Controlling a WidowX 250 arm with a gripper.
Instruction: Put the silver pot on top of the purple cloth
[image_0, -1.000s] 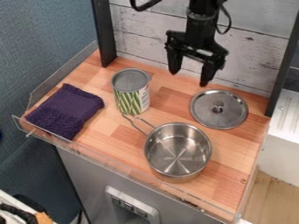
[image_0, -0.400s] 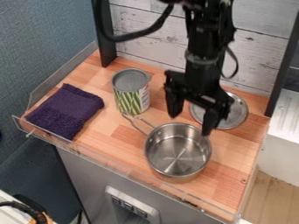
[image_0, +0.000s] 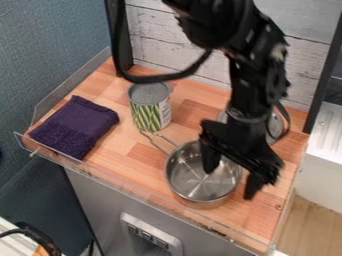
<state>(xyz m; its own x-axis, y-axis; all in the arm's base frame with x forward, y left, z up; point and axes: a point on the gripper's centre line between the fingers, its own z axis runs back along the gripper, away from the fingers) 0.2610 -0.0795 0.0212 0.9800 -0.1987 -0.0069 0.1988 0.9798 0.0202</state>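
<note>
The black gripper (image_0: 230, 182) is open over the right side of the silver pot (image_0: 195, 182), one finger above the pot's inside and the other just beyond its right rim. Nothing is between the fingers. The pot stands upright at the front middle of the wooden counter, its wire handle pointing up and left toward the can. At the counter's left lies the folded purple cloth (image_0: 75, 127), well apart from the pot.
A can with a green-striped label (image_0: 150, 107) stands between the cloth and the arm. Behind the arm lies a metal lid (image_0: 275, 126), partly hidden. A low clear rail (image_0: 127, 186) runs along the counter's front edge.
From above the back of the counter, the gripper has come forward and down to the pot's right side, turning slightly. Pot, cloth and can have stayed in place.
</note>
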